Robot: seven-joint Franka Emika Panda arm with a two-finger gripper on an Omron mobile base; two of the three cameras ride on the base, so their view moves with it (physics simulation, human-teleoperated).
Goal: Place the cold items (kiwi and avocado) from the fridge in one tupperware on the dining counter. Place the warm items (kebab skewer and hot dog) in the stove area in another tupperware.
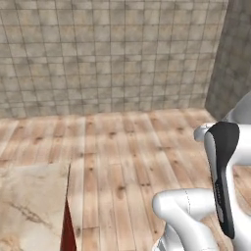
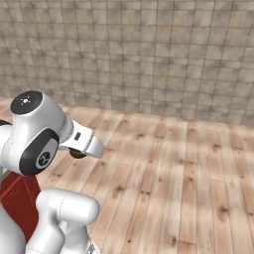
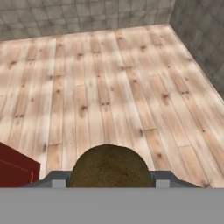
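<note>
Brown and fuzzy, the kiwi (image 3: 110, 166) sits right at the bottom of the hand view, lodged between the two dark finger tips, so the gripper (image 3: 109, 180) is closed part-way around the fruit and holding it. From the right base view a small dark-brown bit of the same kiwi (image 2: 76, 155) peeks out beneath the white hand, near the left edge of the picture, carried above the wooden plank floor (image 2: 168, 178). Beyond the fruit the floor runs to a grey tiled wall (image 3: 83, 15), which meets a second, darker wall at the far right corner. A dark red cabinet (image 3: 15, 168) juts in at the lower left of the hand view, just beside the kiwi. In the left base view a pale marble countertop (image 1: 29, 206) fills the lower left corner, its red side panel showing along its right edge.
</note>
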